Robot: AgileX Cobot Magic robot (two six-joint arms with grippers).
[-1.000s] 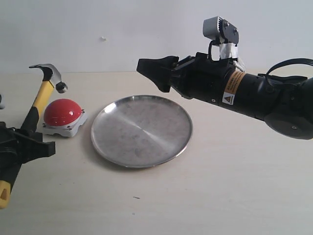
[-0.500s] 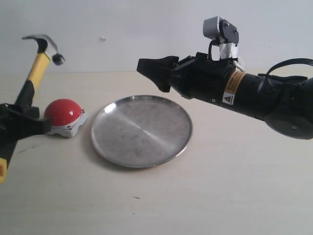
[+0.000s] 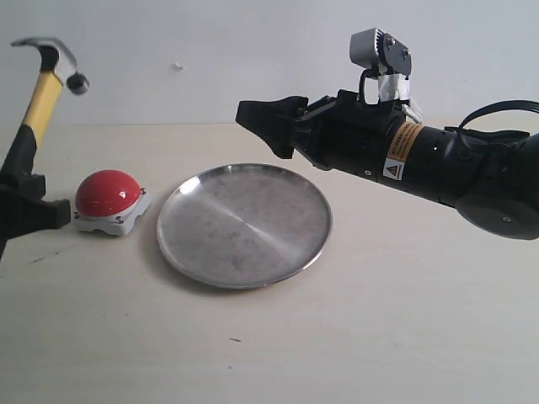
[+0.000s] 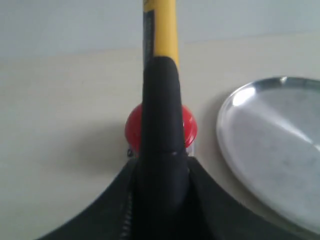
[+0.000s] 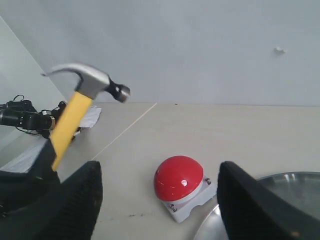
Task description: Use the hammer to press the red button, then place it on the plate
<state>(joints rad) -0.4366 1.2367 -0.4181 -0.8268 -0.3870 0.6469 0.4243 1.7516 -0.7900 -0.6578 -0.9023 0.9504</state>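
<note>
My left gripper (image 3: 21,206) is shut on the hammer (image 3: 40,93) at the black part of its handle, at the far left edge. The hammer stands nearly upright, its dark steel head (image 3: 52,55) high above and to the left of the red button (image 3: 108,195). The button sits on its grey base on the table, left of the steel plate (image 3: 243,224). My right gripper (image 3: 263,118) hangs open and empty above the plate's far rim. In the right wrist view the red button (image 5: 179,177) shows between the open fingers, with the hammer to the left.
A pale wall stands behind the beige table. In the right wrist view, cables and another dark device (image 5: 25,119) lie beyond the table's left edge. The right arm's black body (image 3: 438,164) spans the air over the right half of the table.
My left gripper has lifted and drawn to the left, raising the hammer and tilting it more upright. Its head now stands higher and farther left of the button. The right arm has not moved.
</note>
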